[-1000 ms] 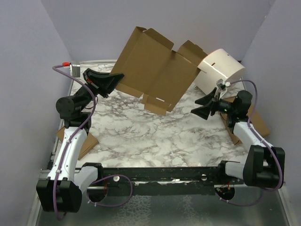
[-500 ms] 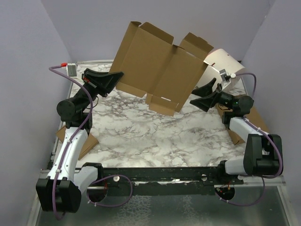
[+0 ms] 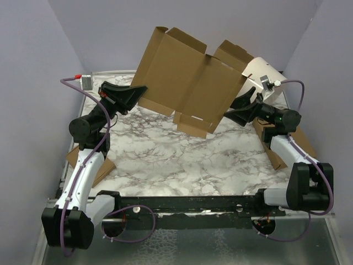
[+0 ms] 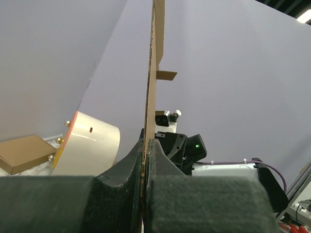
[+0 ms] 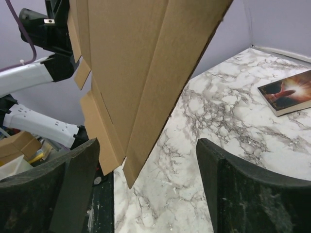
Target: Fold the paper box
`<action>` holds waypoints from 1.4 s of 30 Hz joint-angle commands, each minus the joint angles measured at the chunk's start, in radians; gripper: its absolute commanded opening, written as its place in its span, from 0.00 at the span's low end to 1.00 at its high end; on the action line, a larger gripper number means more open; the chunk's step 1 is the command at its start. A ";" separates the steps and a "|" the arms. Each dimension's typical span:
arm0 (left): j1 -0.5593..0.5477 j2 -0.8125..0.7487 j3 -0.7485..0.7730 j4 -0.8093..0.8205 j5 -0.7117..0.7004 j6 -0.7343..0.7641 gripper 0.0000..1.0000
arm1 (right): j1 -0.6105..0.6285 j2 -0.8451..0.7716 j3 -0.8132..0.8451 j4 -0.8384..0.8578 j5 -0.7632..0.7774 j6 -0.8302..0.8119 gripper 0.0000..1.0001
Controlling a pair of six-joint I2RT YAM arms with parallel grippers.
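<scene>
The paper box (image 3: 187,83) is a flat brown die-cut cardboard sheet with flaps, held up in the air and tilted over the back of the marble table. My left gripper (image 3: 138,91) is shut on its left edge. In the left wrist view the sheet (image 4: 151,73) shows edge-on, clamped in that gripper (image 4: 145,145). My right gripper (image 3: 240,107) is open and empty, just below the sheet's right lower edge. In the right wrist view the sheet (image 5: 136,63) hangs ahead of that gripper (image 5: 147,143), closer to its left finger (image 5: 73,189), not touching.
A white drum-like container lies at the back right behind the sheet. A book (image 5: 286,92) lies on the marble table (image 3: 182,160). Small brown boxes lie under the right arm (image 3: 289,143) and beside the left arm (image 3: 102,165).
My right gripper has moved up and back to the sheet's right lower edge, still open. The sheet has risen a little in my left gripper.
</scene>
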 commanded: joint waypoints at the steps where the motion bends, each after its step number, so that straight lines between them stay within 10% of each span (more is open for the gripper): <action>1: -0.015 0.003 -0.007 0.052 -0.031 -0.018 0.00 | 0.004 -0.001 0.030 -0.036 0.047 0.020 0.75; 11: -0.020 -0.005 -0.034 -0.068 -0.068 0.109 0.00 | 0.004 -0.049 0.021 -0.176 0.049 -0.081 0.47; 23: -0.091 0.003 -0.038 -0.265 -0.151 0.335 0.00 | 0.009 -0.066 0.138 -0.768 0.133 -0.433 0.13; 42: -0.537 0.150 -0.016 -0.645 -0.720 0.759 0.00 | 0.173 0.054 0.272 -1.413 0.759 -0.769 0.01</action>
